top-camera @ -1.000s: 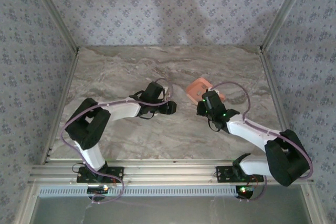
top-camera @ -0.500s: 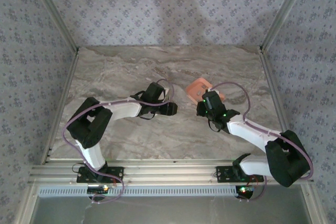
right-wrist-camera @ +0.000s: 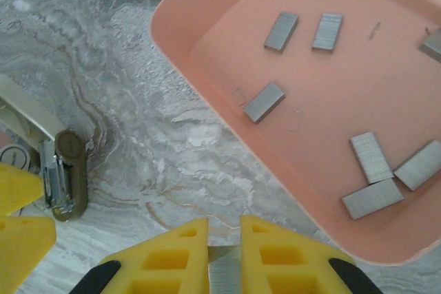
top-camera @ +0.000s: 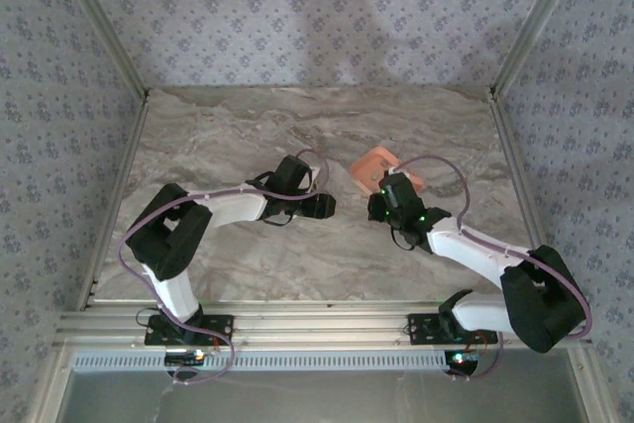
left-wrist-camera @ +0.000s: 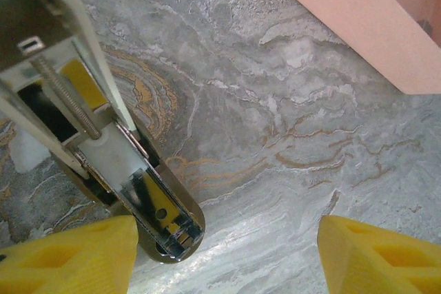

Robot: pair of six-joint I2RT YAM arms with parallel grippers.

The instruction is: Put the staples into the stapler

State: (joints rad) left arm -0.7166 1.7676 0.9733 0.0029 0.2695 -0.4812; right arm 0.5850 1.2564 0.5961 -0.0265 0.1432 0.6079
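A single staple strip (right-wrist-camera: 224,275) sits pinched upright between the yellow fingers of the right gripper (right-wrist-camera: 224,231), whose jaws are closed on it, apparently so it can go lengthwise into the stapler. The strip hangs over bare marble just outside the near wall of the salmon-pink tray (right-wrist-camera: 176,15). At least 8 more staples (right-wrist-camera: 372,158) lie scattered flat on the tray's floor, loose and well apart from the jaws, plainly the stock for the job.

The stapler (left-wrist-camera: 131,177) lies on the table (left-wrist-camera: 275,135) to the left of the tray, swung open with its magazine channel (left-wrist-camera: 120,163) and spring rod facing up, a position that seems meant to leave the channel free for a strip dropped in from above. From the right wrist, its dark rounded nose (right-wrist-camera: 63,170) shows left of and higher in the picture than the held strip, near but not yet beneath it, so the strip has some table to cross.

The left gripper (left-wrist-camera: 224,256) stands with its jaws spread wide and nothing clamped between them; the stapler's nose rests just beside 1 finger, with bare marble across the rest of the gap. Whether that finger touches the stapler cannot be told. The posture reads as a brace to keep the stapler from sliding during loading.
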